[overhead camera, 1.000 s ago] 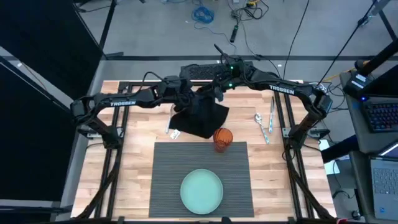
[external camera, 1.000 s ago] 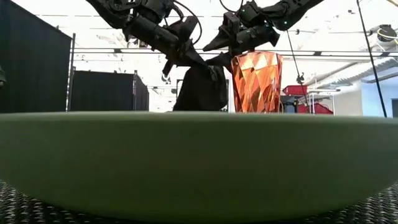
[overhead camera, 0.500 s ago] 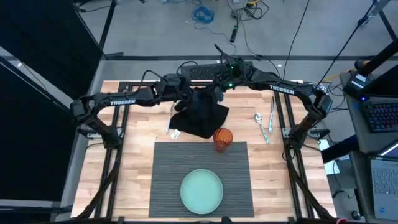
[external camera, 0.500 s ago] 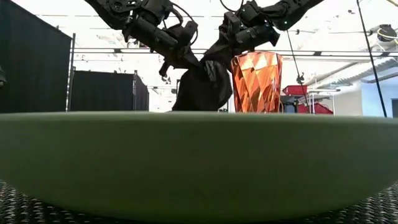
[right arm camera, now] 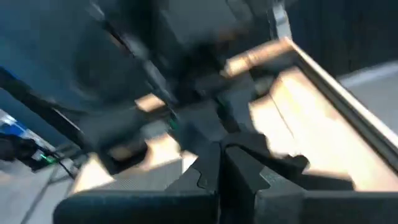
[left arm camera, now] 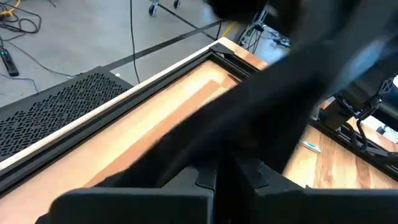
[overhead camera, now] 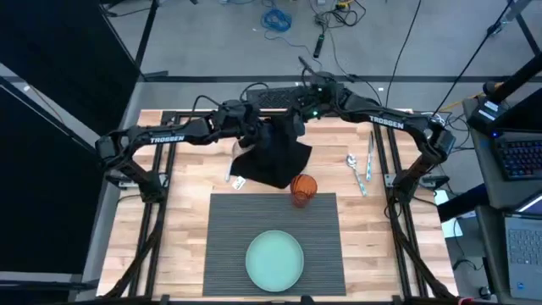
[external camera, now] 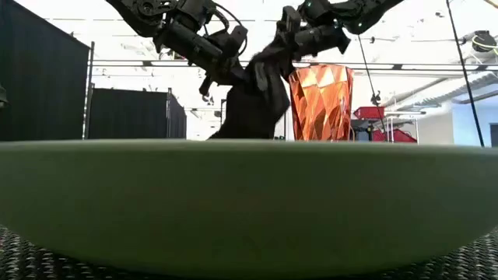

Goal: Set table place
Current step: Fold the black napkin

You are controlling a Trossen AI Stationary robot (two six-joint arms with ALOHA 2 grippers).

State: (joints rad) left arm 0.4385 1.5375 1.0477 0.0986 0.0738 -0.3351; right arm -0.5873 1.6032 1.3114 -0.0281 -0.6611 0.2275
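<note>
Behind the placemat (overhead camera: 273, 241), where plate (overhead camera: 274, 259) and glass (overhead camera: 303, 188) sit, both jaws seemingly pinch my lifted napkin (overhead camera: 275, 159); cutlery (overhead camera: 360, 168) remains unplaced.

The far middle of the surface (overhead camera: 182, 182) is blocked by both hands, the left hand (overhead camera: 258, 129) and the right hand (overhead camera: 292, 125), closed on the lifted black napkin (overhead camera: 275, 157). Just beside it the orange glass (overhead camera: 303, 188) stands on the placemat (overhead camera: 224, 246). The plate (overhead camera: 274, 259) fills the near middle. Open wood is left along both sides, apart from the cutlery (overhead camera: 361, 169) to the right.
</note>
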